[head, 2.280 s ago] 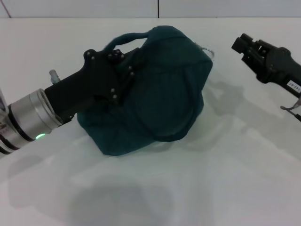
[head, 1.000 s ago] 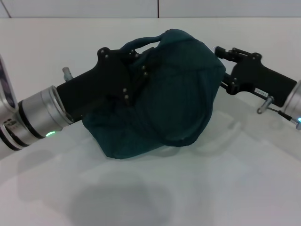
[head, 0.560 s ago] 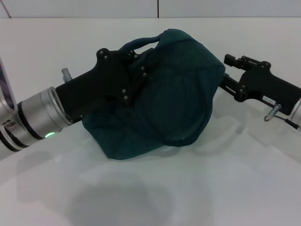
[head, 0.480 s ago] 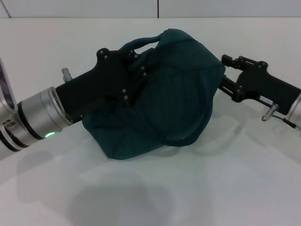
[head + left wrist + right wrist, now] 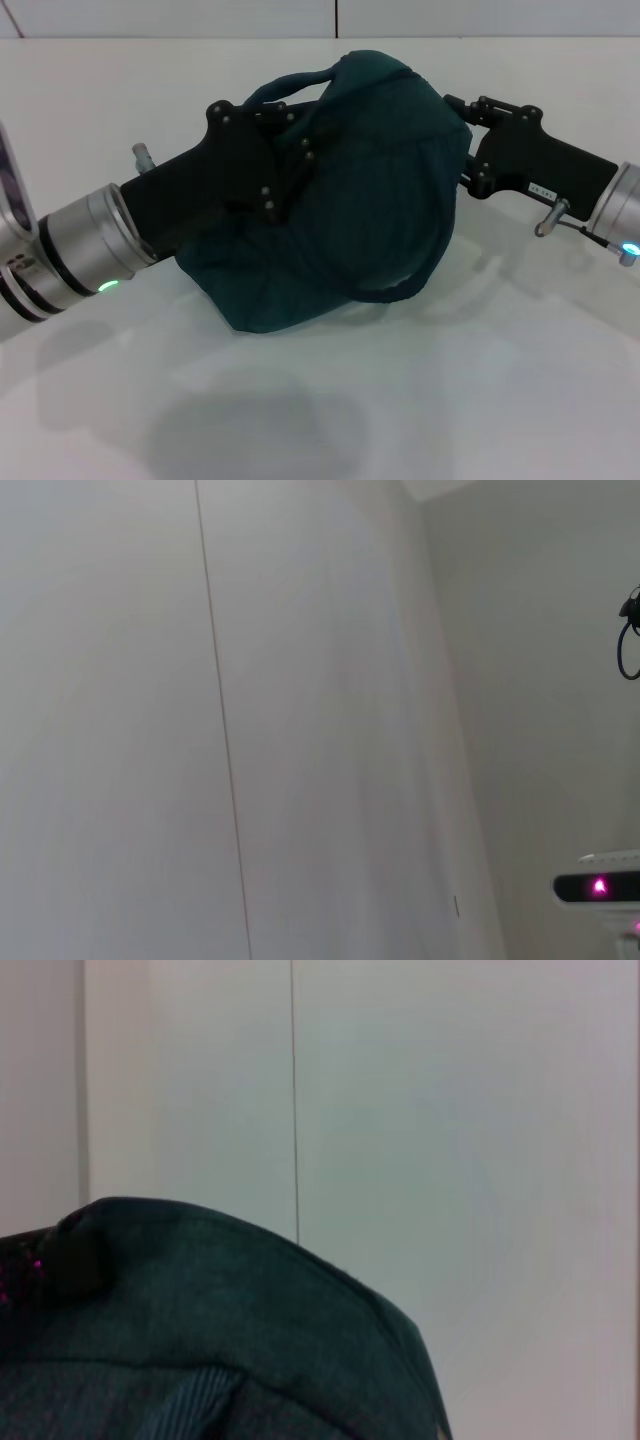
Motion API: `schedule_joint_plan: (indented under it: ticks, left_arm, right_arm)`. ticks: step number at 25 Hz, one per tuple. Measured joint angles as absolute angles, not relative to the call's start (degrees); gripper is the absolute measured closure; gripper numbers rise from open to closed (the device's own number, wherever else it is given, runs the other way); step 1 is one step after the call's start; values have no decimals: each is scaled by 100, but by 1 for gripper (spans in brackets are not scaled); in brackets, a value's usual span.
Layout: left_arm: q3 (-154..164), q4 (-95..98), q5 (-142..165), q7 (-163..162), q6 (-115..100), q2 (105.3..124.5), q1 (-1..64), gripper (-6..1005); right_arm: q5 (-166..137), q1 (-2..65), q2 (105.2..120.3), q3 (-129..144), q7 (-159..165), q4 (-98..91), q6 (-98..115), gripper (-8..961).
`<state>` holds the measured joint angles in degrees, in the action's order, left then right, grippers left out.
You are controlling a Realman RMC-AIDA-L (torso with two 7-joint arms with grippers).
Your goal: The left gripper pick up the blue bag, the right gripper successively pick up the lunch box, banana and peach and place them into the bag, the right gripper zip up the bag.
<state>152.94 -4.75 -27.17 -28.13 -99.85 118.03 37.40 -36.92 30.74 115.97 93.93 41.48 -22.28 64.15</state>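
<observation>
Your left gripper (image 5: 285,150) has its fingers clamped on the dark teal fabric bag (image 5: 370,190), slumped on the white counter (image 5: 500,400). The right gripper's (image 5: 462,112) fingers are part open at the bag's far edge; pulling there could tear the fabric loose.

A bare robotics test room, lab-like: a plain white desk (image 5: 330,420) beneath pale seamed wall panels (image 5: 220,730), a sensor unit (image 5: 600,887) glowing pink nearby, with no household furnishings in sight.
</observation>
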Motion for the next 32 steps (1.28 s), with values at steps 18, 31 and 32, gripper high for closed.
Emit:
schedule_joint_plan:
  ticks: [18, 31, 32]
  left_arm:
    - [15281, -475, -2716, -2813, -9985, 11823, 3754, 886]
    - [15264, -475, -2716, -2800, -9998, 11870, 3730, 869]
    - [15256, -474, -2717, -2799, -9999, 11877, 3725, 868]
  right_arm:
    - [-3679, 3120, 11580, 9281, 4132, -2313, 6221, 521]
    - [-3688, 3127, 11596, 9393, 4085, -2349, 6257, 680]
    - [-3679, 3113, 11598, 9380, 4085, -2352, 6259, 698]
